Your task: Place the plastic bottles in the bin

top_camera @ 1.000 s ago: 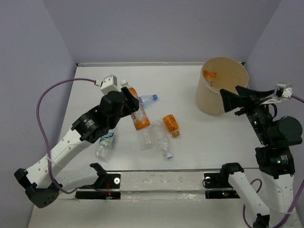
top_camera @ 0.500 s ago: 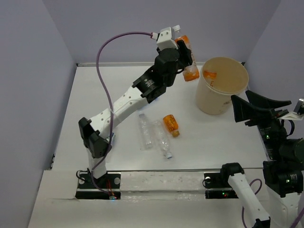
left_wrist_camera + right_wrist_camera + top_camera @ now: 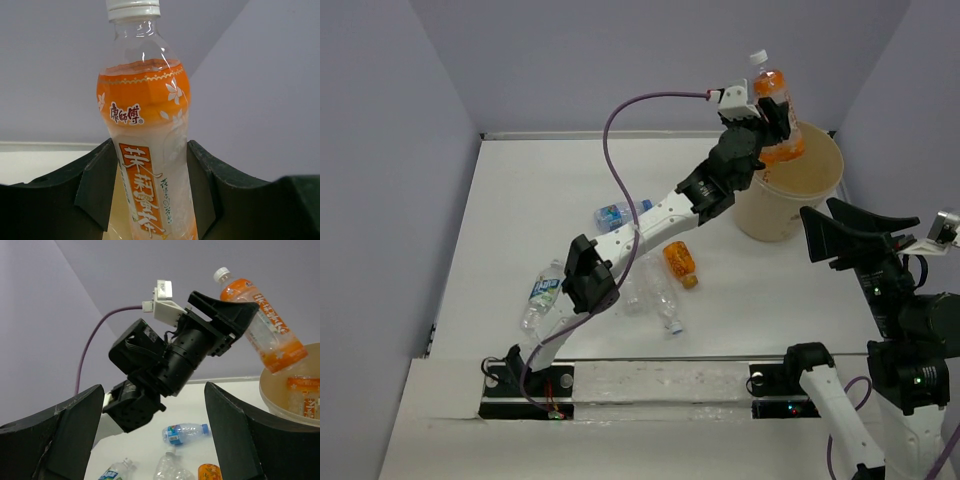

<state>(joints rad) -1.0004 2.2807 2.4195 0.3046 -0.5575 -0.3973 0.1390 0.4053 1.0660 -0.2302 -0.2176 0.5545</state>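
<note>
My left gripper (image 3: pixel 772 118) is shut on an orange-labelled bottle (image 3: pixel 775 112), held cap-up over the near-left rim of the tan bin (image 3: pixel 820 200). The left wrist view shows the bottle (image 3: pixel 145 150) between both fingers (image 3: pixel 97 185). Another orange-labelled bottle (image 3: pixel 305 395) lies inside the bin (image 3: pixel 280 405). On the table lie a blue-labelled bottle (image 3: pixel 618 213), a white-green labelled bottle (image 3: pixel 542 293), a short orange bottle (image 3: pixel 680 262) and two clear bottles (image 3: pixel 655 292). My right gripper (image 3: pixel 855 235) is open and empty, to the right of the bin.
White table (image 3: pixel 540 200) with grey-violet walls on three sides. A clear rail (image 3: pixel 660 385) runs along the near edge over the arm bases. A purple cable (image 3: pixel 620 140) loops from the left wrist.
My left arm has carried the orange-labelled bottle from the table's middle up and right, to above the bin's rim. My right gripper has drawn back to the right.
</note>
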